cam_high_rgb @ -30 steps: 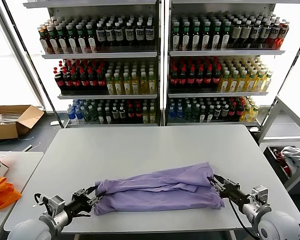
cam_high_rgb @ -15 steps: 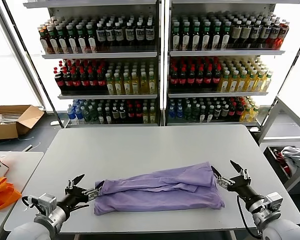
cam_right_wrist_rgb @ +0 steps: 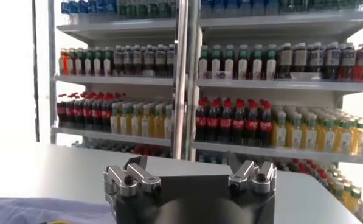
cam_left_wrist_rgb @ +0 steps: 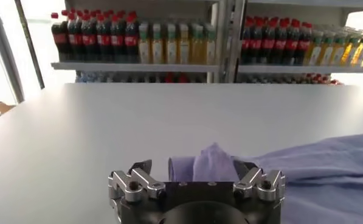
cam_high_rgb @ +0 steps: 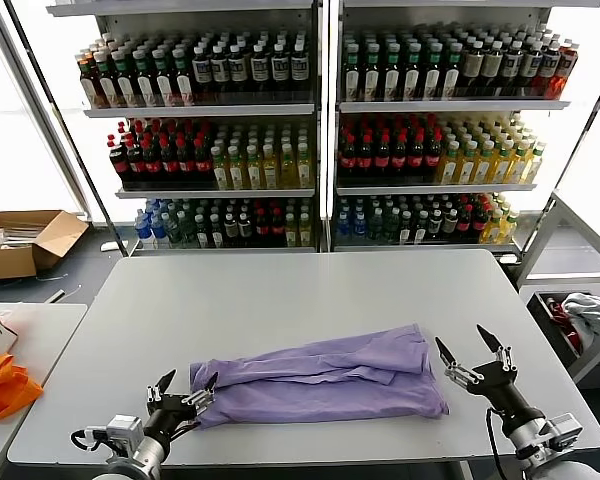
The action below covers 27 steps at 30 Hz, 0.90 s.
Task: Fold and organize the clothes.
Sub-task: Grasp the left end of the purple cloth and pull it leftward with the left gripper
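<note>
Here the lavender T-shirt lies folded into a long band across the near part of the counter, one end just ahead of the left pincer and the other end a short way off to the inner side of the right pincer. Both pincers are spread wide with nothing between the fingers. In the left wrist view a bunched tip of the shirt sits right in front of the left pincer's splayed fingers, close to them but not clamped. The right pincer is raised well off the counter and clear of the cloth; its wrist view shows only a sliver of lavender at the edge.

The fabric looks thin, light and limp: it will sag and slide rather than keep a crease, and the stacked layers could shear apart if only the top one is pinched. It is not fragile, but it will drag on the counter's smooth surface. My judgement is that the next fold calls for taking the two short ends, pinching through all layers at the end corners, so the band lifts evenly and can be doubled over without unfolding.
</note>
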Motion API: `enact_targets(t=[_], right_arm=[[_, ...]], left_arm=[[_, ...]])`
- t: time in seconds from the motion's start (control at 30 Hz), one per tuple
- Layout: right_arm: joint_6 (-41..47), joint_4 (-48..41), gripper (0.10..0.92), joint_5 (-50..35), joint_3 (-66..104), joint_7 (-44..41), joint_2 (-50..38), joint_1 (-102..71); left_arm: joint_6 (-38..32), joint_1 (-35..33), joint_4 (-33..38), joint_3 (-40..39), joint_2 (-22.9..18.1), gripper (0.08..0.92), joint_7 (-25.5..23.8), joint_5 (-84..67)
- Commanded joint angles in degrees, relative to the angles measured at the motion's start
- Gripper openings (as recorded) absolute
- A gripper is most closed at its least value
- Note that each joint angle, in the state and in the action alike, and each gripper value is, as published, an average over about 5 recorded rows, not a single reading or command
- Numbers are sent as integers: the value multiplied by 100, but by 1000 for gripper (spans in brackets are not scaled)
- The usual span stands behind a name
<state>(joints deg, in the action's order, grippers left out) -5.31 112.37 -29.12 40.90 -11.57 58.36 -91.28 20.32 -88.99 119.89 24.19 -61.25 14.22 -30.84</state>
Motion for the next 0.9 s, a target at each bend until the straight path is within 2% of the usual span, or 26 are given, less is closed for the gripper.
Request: enact_targets(t=[0.03,0.1,0.2,0.57,0.9], right_arm=[[-307,-55,823,71,39,-51,43,-116],[-307,-46,823,68,44,-56,43,-125],[-303,-31,823,61,62,-68,27,-129],[-240,34,823,33,73,-70,-10,-76],[-205,95,823,19,70,-63,-6,-73]], left_arm=[[-35,5,-311,-427,-640,822,532,427],[20,17,-340,-436,-673,815,571,433],[61,9,-378,-439,-688,758,575,440],[-9,35,-457,-486,-677,438,434,424],[-21,313,-652,-247,-495,156,332,186]])
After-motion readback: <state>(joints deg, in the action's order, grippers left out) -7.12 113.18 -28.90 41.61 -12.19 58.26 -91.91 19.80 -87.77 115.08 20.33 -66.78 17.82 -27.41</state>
